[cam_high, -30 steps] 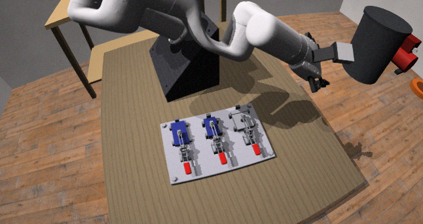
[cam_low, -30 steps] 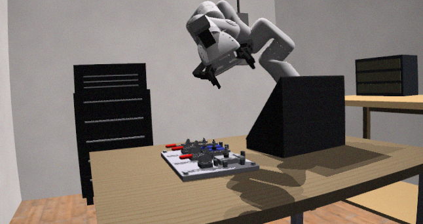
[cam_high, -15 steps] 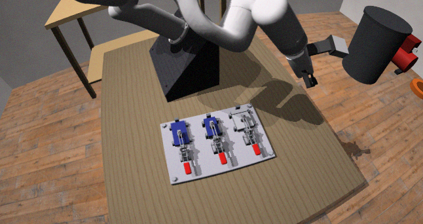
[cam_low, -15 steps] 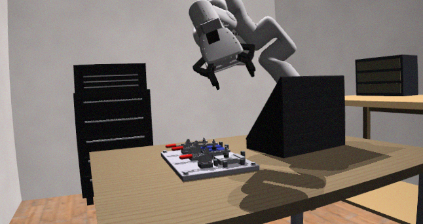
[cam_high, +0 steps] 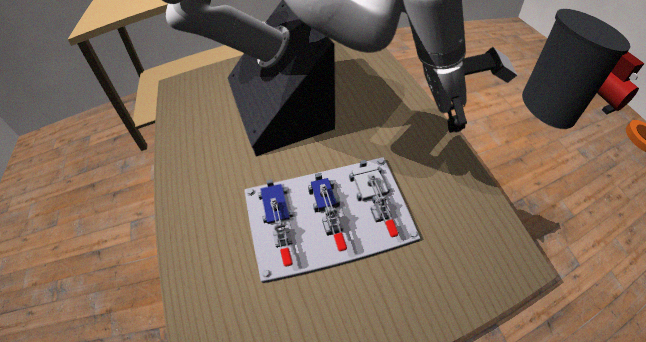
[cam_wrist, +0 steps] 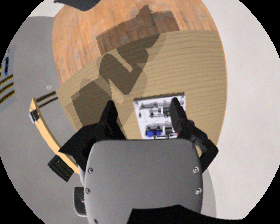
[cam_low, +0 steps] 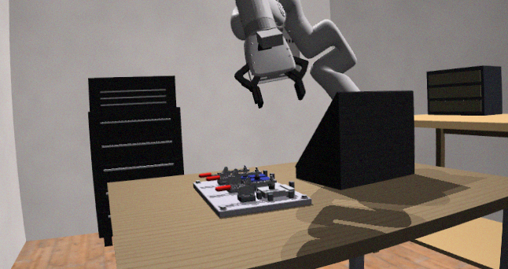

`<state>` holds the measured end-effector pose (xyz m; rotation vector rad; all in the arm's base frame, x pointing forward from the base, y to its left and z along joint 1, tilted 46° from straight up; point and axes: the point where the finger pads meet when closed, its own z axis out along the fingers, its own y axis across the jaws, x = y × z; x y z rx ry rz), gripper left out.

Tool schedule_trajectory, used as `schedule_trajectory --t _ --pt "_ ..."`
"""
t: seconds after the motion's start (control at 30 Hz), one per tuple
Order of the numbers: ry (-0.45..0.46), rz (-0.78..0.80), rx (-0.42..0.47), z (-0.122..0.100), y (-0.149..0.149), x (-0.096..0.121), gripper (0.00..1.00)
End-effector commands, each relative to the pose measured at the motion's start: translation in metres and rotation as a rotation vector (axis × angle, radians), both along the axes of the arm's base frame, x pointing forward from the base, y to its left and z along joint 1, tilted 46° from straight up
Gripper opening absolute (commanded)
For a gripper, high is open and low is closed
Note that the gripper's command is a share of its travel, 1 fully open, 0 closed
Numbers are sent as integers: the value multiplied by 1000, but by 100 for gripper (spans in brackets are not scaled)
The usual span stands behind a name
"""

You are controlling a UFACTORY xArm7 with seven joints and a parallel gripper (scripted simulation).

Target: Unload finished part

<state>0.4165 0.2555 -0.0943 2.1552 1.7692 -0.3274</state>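
Note:
A grey fixture plate (cam_high: 310, 264) (cam_low: 236, 209) (cam_wrist: 140, 103) lies on the wooden table (cam_high: 210, 128). Two blue blanks (cam_high: 274, 203) (cam_high: 324, 192) sit in its left and middle nests. In the exterior view they show as a blue patch (cam_low: 255, 177). The grey finished part (cam_high: 366, 185) (cam_low: 275, 191) sits in the right nest. Each part has a toggle clamp with a red handle (cam_high: 286, 257) (cam_high: 340, 241) (cam_high: 391, 228) lying over it. My gripper (cam_high: 456, 120) (cam_low: 279, 94) (cam_wrist: 142, 105) is open and empty. It hangs high above the table, behind and to the right of the plate.
The black robot pedestal (cam_high: 285, 103) (cam_low: 362, 140) stands behind the plate. A dark bin (cam_high: 570, 68) with a red device (cam_high: 620, 83) and an orange ring (cam_high: 639, 134) are off the table's right side. A black cabinet (cam_low: 134, 140) and a side table (cam_low: 460, 122) stand beyond.

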Motion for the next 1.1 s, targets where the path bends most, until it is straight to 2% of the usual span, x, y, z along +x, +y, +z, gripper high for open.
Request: schedule_trajectory --t 0.0,0.03,0.07,0.43,1.07 --pt "21 63 -124 8 -10 -8 100" --pt "21 63 -124 8 -10 -8 100" --pt "31 97 -187 12 -18 -12 100" --pt "68 219 -409 27 -44 -26 100" --pt "68 221 -415 28 -45 -26 100"
